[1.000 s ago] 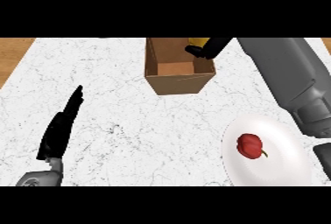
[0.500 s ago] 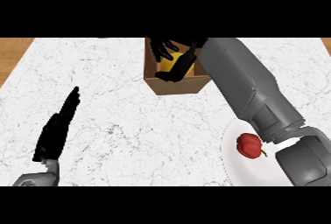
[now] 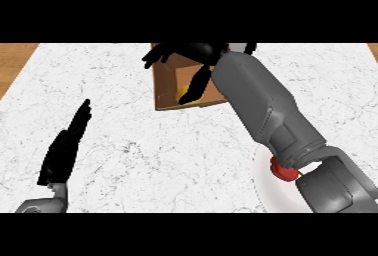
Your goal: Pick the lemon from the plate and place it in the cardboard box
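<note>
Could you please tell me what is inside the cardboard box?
A yellow lemon shows low in the cardboard box, partly covered by the open right hand above; the hand hides the far part.

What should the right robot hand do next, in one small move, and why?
Probably lift the right robot hand straight up out of the cardboard box: its fingers are open and the lemon lies inside it, so placing looks done.
</note>
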### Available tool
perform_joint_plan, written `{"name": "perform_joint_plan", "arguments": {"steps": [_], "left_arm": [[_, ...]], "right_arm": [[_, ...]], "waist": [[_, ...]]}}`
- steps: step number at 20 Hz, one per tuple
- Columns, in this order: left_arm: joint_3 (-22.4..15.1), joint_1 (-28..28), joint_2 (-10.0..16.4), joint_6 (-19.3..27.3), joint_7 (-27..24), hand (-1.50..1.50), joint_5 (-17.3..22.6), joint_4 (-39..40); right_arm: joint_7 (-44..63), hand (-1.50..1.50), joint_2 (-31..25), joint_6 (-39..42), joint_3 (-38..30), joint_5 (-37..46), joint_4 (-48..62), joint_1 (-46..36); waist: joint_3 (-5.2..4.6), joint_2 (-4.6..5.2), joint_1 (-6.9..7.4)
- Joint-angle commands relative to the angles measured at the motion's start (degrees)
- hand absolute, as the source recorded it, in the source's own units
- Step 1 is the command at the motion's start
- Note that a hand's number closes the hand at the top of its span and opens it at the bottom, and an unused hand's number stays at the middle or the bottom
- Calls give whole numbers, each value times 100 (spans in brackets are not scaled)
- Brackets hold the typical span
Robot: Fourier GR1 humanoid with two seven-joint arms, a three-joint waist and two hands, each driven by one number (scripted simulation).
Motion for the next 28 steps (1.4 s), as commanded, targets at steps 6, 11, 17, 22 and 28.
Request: {"name": "perform_joint_plan", "arguments": {"steps": [6,11,17,22,28], "left_arm": [[-56,-172,-94,75,18,0,-77,66],[8,-290,-5,-53,45,0,1,153],[-100,-303,-87,-40,-11,0,-29,60],[-203,-262,-116,-62,-91,0,-76,11],[-249,-420,-139,-79,-15,0,-77,-85]], "right_arm": [[560,-150,-213,406,-1492,-1397,345,-306],[855,-150,-664,888,-2137,-2028,565,-330],[1197,-150,-1758,909,-2426,-2275,654,-269],[1404,-150,-2302,1096,-2668,-2507,693,-224],[1073,-150,-2705,1589,-2546,-2380,524,88]], "waist": [[0,54,18],[0,102,83],[4,220,239],[13,300,400],[34,375,513]]}}
